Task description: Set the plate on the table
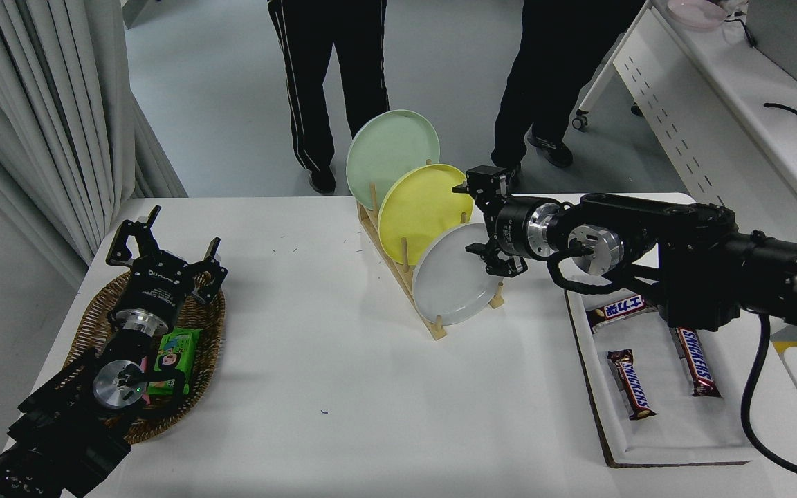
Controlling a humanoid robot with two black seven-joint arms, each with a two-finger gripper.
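The light-grey plate (450, 285) stands upright in the front slot of a wooden rack (398, 277) on the white table (343, 387). A yellow plate (419, 211) and a pale green plate (388, 155) stand behind it. My right gripper (476, 220) is open at the grey plate's upper right rim, one finger high by the yellow plate's edge, the other low over the grey plate's right rim. It holds nothing. My left gripper (163, 238) is parked, open, over a wicker basket at the lower left.
A wicker basket (101, 332) holds a green packet (173, 356). A white tray (668, 422) with three candy bars lies at the right. Two people's legs (333, 83) stand beyond the far edge. A white desk (730, 90) is at the upper right.
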